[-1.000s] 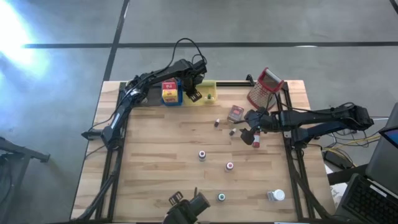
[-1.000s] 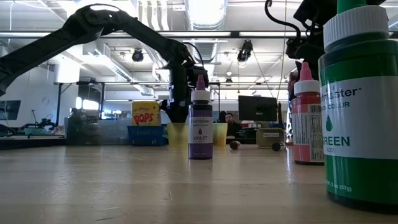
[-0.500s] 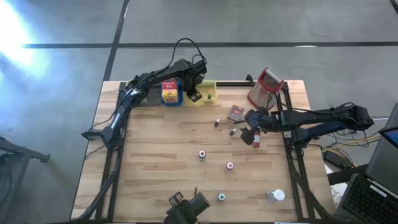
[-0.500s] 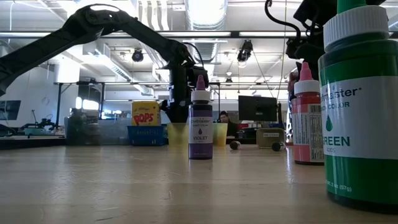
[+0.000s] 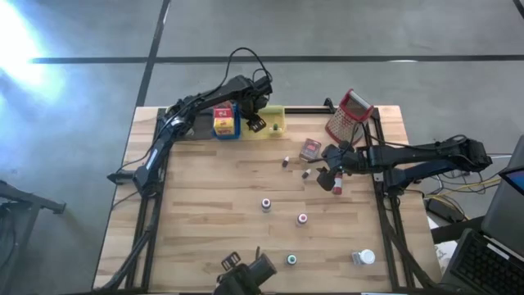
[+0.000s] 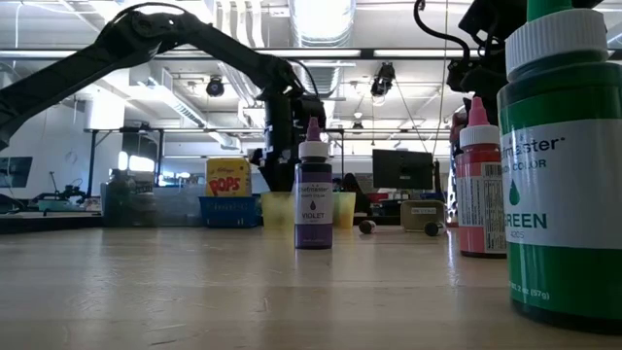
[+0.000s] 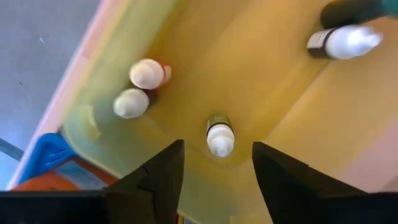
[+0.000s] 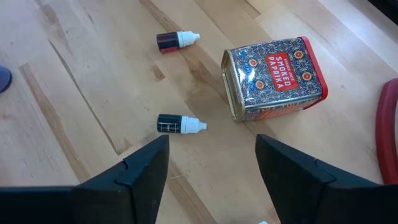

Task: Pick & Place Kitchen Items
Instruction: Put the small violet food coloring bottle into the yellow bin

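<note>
1. Kitchen items were split: small bottles (image 7: 219, 138) lay inside the yellow tray (image 5: 274, 121), others were scattered on the table (image 5: 205, 205).
2. Left gripper (image 7: 214, 168) hung above that tray, its fingers (image 7: 163, 177) now parted and empty, having widened over the last second; one white-capped bottle lay right beneath them, seemingly just released.
3. Right gripper (image 8: 211, 165) hovered over a dark white-capped bottle (image 8: 179, 124) beside the paprika tin (image 8: 273, 78), fingers apart but narrowing, holding nothing.
4. Judgement: one drop looked finished; the left arm seemed set for the next pick.
</note>
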